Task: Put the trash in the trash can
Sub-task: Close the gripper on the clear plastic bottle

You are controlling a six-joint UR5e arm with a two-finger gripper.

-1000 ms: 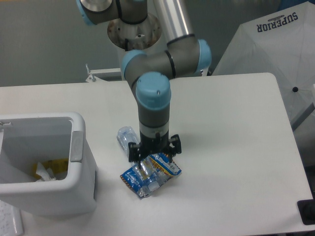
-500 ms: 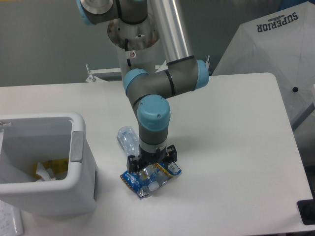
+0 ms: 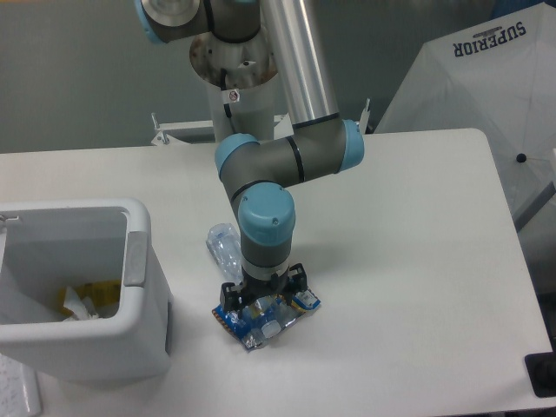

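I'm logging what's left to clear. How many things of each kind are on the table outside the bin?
Plastic bottle: 1
Foil snack wrapper: 1
Trash can: 1
Total: 3, of which 2 are trash lying loose on the table

The tabletop point(image 3: 408, 261) lies bare right of the tool point(image 3: 262, 306) and toward the front edge. Left, the trash can point(image 3: 82, 347) walls off the way; its open mouth is unobstructed from above. The bottle point(image 3: 224, 248) lies close behind the tool
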